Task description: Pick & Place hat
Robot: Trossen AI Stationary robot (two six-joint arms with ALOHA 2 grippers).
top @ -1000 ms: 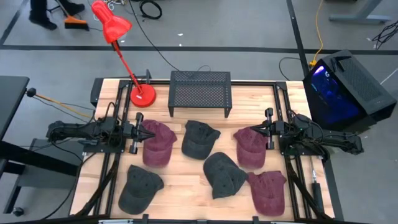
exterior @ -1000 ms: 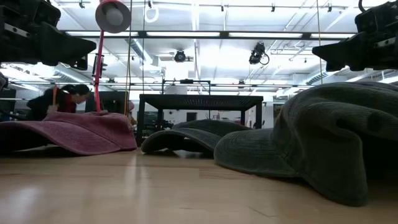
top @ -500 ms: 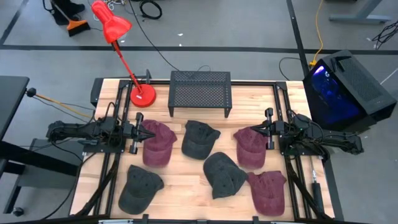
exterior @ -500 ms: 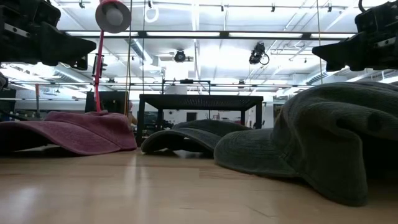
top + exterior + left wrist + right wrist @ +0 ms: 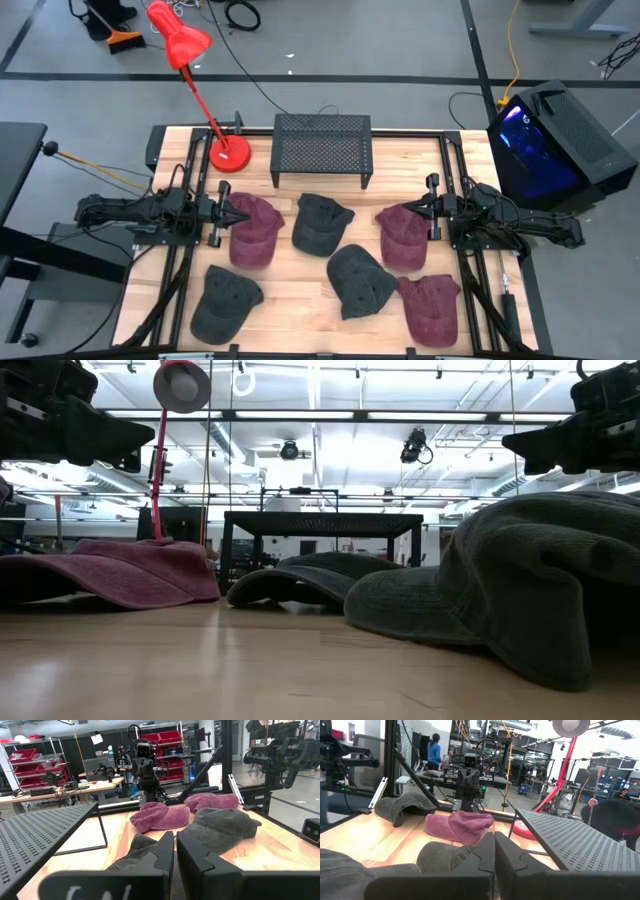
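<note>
Several hats lie crown up on the wooden table [image 5: 300, 265], resting on their brims and lower edges. A maroon hat [image 5: 252, 230] and a dark grey hat [image 5: 320, 222] lie left and centre, and another maroon hat [image 5: 403, 237] lies to the right. Nearer lie a grey hat [image 5: 358, 280], a grey hat [image 5: 225, 300] and a maroon hat [image 5: 432, 308]. My left gripper [image 5: 235, 213] is shut and level, above the left maroon hat's edge. My right gripper [image 5: 407, 209] is shut and level, above the right maroon hat's edge. In the low view both hang well above the hats.
A black mesh rack [image 5: 322, 148] stands at the table's far middle. A red desk lamp has its base [image 5: 230, 153] at the far left. Black rails [image 5: 180, 270] run along both sides. Bare wood shows between the hats and along the near edge.
A person beyond the table's far left corner has moved out of the low view. Both arms and all the hats have kept still.
</note>
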